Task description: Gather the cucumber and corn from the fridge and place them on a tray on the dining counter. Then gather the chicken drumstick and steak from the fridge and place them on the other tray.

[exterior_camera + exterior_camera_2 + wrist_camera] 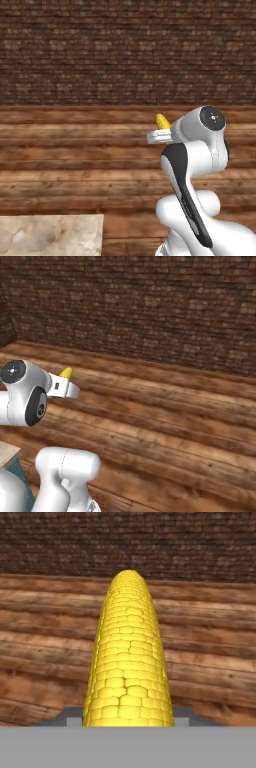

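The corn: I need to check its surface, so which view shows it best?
The hand view: the corn runs up the middle, kernels plain. The left base view and right base view show just its yellow tip past the gripper.

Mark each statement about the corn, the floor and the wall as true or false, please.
1. The gripper holds the corn. True.
2. The corn lies on the wooden floor. False: it is held up above the floor, sticking out past the fingers.
3. The wall behind is brick. True.
4. The held thing is dark green. False: it is bright yellow.
5. A corner of the stone counter shows at lower left in the left base view. True.
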You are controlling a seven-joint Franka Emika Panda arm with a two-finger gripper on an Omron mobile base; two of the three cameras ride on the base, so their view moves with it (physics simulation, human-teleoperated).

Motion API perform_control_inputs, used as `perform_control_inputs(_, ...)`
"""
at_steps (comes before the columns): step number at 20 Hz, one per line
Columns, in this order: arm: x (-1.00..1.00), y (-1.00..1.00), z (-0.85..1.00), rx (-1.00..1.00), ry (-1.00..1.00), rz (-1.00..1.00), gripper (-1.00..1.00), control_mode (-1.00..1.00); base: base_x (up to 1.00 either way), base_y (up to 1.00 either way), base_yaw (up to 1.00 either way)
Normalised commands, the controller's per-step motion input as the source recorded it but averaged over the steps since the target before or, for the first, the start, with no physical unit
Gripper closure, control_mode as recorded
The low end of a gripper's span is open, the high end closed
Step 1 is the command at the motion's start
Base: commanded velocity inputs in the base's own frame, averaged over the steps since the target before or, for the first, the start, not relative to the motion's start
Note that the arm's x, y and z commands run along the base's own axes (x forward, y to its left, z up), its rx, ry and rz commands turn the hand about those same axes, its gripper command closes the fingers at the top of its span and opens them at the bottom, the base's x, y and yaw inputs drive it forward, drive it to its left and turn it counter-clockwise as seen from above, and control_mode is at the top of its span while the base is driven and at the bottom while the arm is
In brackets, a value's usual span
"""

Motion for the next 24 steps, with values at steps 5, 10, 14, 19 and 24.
perform_control_inputs(5,0.00,0.00,0.00,0.00,0.00,0.00,1.00,1.00,1.00,0.43,0.35)
perform_control_inputs(10,0.00,0.00,0.00,0.00,0.00,0.00,1.00,1.00,1.00,0.32,0.45)
perform_control_inputs(14,0.00,0.00,0.00,0.00,0.00,0.00,1.00,1.00,1.00,0.24,0.52)
perform_control_inputs(19,0.00,0.00,0.00,0.00,0.00,0.00,1.00,1.00,1.00,0.22,0.54)
perform_control_inputs(24,0.00,0.00,0.00,0.00,0.00,0.00,1.00,1.00,1.00,0.25,0.51)
